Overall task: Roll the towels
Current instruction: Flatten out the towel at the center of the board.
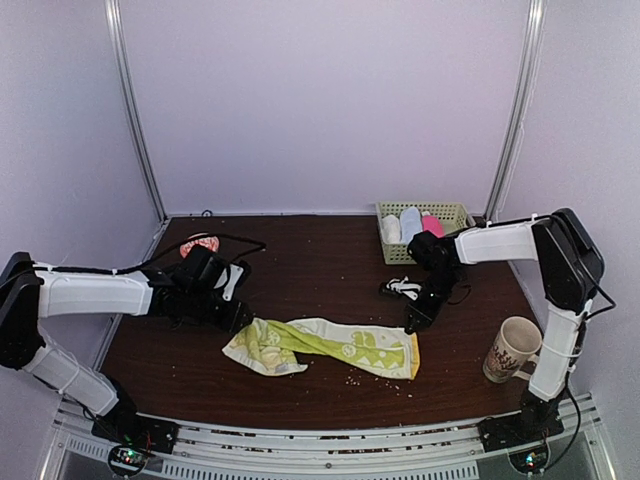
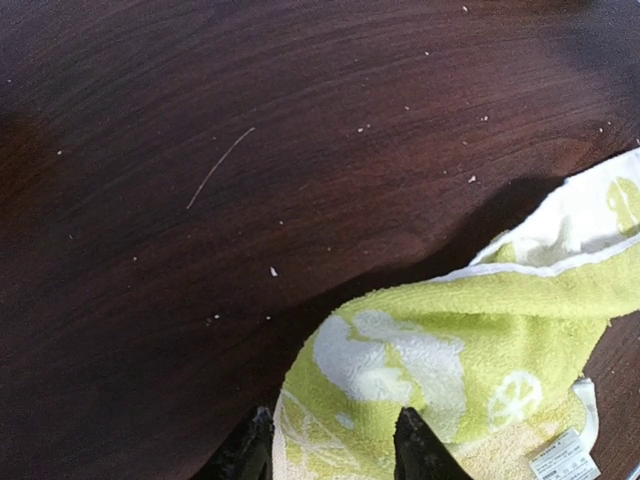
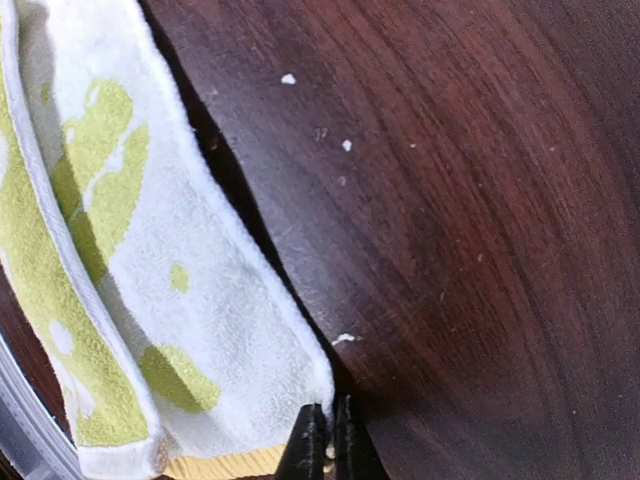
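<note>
Right tool (image 3: pixel 326 418) tight on towel (image 3: pixel 200 300), lengthwise left-right

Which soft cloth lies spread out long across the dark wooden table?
The yellow-green patterned towel with cream parts, lying long and loose. The white cloth, light-blue cloth and pink cloth sit tucked in the pale green basket.

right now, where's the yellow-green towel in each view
top external: yellow-green towel lies front centre of the table.
left wrist: yellow-green towel lower right, reaching the bottom edge.
right wrist: yellow-green towel left side, corner at bottom centre.
shared landmark: the dark wooden table with pale crumbs.
</note>
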Available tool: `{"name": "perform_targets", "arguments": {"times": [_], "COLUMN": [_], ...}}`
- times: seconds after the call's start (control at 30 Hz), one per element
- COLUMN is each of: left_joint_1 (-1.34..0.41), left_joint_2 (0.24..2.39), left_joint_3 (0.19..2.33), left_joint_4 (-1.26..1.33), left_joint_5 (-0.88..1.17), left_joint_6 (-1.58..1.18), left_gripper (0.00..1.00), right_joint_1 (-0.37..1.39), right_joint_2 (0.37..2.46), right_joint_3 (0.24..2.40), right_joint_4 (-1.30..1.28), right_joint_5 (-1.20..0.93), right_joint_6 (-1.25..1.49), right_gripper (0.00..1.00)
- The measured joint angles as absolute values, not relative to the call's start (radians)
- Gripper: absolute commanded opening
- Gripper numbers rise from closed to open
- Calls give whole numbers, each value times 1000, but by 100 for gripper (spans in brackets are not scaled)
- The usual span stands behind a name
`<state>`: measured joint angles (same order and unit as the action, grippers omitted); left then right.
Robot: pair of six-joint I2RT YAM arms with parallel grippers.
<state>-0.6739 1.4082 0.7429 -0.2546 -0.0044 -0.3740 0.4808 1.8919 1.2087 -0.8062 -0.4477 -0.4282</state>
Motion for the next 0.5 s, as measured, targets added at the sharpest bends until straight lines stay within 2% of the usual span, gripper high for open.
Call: {"name": "perform_targets", "arguments": {"times": [0.2,0.33,0.5], "left_joint_1": [-654,-637,-612], "left_joint_2": [1408,1404,1378], "left_joint_3": [765,804,836], "left_joint_4": [-260,-261,-254], "left_joint_5": [-33,-53,-41], "left_joint_6": [-367,-357,-352], "left_gripper": [43,43,43], "right_joint_1": [500,500,499], "right_joint_2": [1885,1828,1639], "right_joint_3": [1287,1485,1754], "right_joint_4": [-858,-895,-828], "right_joint_5": [-360,-303,-328], "right_joint_6": [-434,-446,-460], "right_gripper": [0,0,0]}}
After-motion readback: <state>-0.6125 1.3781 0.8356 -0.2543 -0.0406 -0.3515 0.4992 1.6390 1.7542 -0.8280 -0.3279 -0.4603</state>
